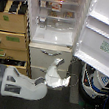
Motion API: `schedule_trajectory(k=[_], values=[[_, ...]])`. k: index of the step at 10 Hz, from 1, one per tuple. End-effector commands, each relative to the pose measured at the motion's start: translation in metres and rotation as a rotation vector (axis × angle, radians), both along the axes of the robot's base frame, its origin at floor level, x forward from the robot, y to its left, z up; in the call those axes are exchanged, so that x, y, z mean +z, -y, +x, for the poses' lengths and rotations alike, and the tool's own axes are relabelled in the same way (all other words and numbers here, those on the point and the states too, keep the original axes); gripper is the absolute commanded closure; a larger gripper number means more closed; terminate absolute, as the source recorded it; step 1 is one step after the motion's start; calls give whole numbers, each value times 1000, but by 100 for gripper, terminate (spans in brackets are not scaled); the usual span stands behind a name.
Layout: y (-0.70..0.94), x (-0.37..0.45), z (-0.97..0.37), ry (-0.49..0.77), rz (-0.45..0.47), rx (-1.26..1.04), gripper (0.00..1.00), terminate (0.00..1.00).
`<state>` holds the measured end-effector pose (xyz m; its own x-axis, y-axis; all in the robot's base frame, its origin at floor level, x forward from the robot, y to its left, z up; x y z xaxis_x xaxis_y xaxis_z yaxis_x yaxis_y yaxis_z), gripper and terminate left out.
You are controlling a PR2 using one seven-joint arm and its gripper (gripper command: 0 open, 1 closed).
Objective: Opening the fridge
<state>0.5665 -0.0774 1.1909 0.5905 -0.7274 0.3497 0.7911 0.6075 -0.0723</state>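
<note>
Your fridge (55,25) stands at twelve o'clock in the exterior view with its large upper door (101,35) already swung wide toward three o'clock, the inner face and its door racks turned to the camera and a green-printed label showing on the lower panel. The lit compartment is open to view: shelves (57,6) carrying a few small items too blurred to name, and a pale bin below them. Under the compartment a lower drawer (50,57) sits closed, its front flush with the cabinet. Your working arm (25,86) reaches up from seven o'clock, and its gripper (57,66) points up at about six o'clock of the fridge, just in front of that drawer and well apart from the open door. You cannot tell from this picture whether the fingers are released or clenched; they are too small and blurred, and nothing appears to be held between them. At nine o'clock stands the tan wooden drawer cabinet (10,38) with green labels, and at four o'clock a white and blue container (98,80) sits on the floor. Judged by how things lie, the opening of the upper door is done; all that seems left for you is to draw the arm clear.
</note>
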Motion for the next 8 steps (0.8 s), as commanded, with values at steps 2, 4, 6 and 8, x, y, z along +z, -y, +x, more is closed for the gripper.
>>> schedule_trajectory(k=[2,4,6,8], values=[[-274,-149,-46,-68,-94,407,0,0],[-298,-164,-56,-41,-161,471,0,0],[-310,-204,-70,-21,-211,470,0,0],[-318,-275,-81,-84,-199,523,0,100]])
